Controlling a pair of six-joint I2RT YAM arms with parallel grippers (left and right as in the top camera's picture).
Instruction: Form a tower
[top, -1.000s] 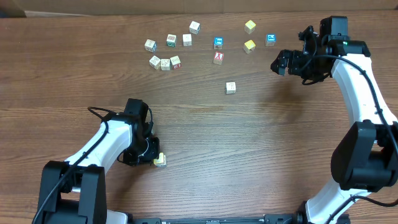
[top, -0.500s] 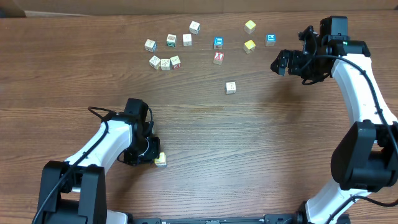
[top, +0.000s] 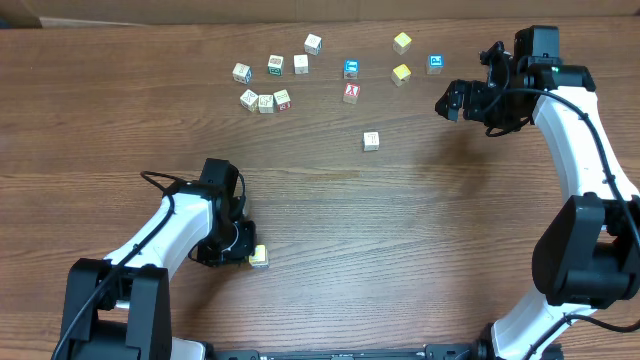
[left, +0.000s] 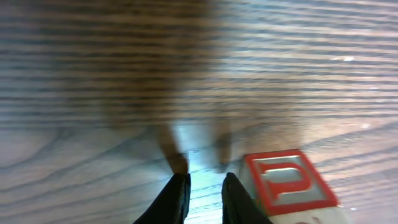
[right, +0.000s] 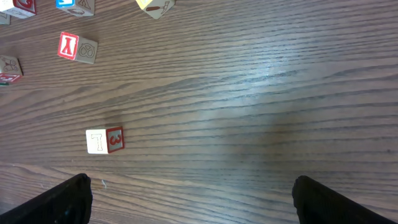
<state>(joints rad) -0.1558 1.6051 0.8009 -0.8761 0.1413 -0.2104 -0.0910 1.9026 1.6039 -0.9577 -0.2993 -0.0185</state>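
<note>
Folding back on itself at the near left of the bench (top: 400, 240), the left arm (top: 165, 232) had its elbow tucked toward its base and its wrist turned down, so that the left end effector (left: 205, 182) pointed almost straight at the wood. Its two fingers (left: 178, 198) stood a narrow slit apart with only bare bench between them, clamped on nothing. The tower (left: 287, 182) sat just outside the right-hand finger, a side face showing a red-bordered letter. Whether finger and tower touched could not be told, nor could the cubes in it be counted from either view. From overhead it showed as a pale top with a yellowish side, just to the right of that end effector. The right arm (top: 575, 140) reached far out along the right side with its forearm bent inward toward the middle. It carried the right end effector (top: 449, 101) above the bench, fingers (right: 59, 200) spread wide and gripping nothing. Ahead of it and toward its left finger lay a lone cube (right: 104, 140) with a red-edged side face, well apart from the fingertips. Farther ahead lay a red-marked cube (right: 77, 47), and beyond that a loose scatter of cubes (top: 266, 100) lay well to the left of the end effector.
</note>
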